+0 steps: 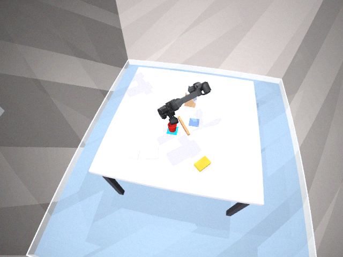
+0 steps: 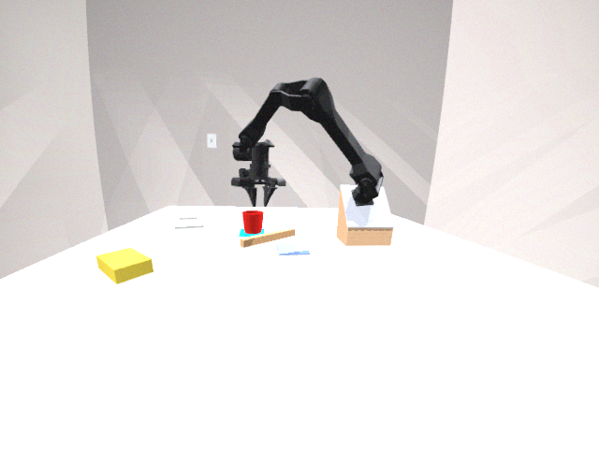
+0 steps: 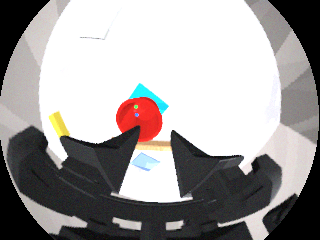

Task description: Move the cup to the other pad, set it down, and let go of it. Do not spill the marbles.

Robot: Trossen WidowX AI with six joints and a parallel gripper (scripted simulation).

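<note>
White table [image 2: 299, 338] held the cup [image 2: 252, 221] standing on its cyan pad [image 2: 245, 233], and I saw my gripper [image 2: 259, 194] half open and holding nothing, right above the cup.

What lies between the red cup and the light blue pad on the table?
A wooden bar lies between the red cup and the light blue pad; the top view shows it best.
</note>
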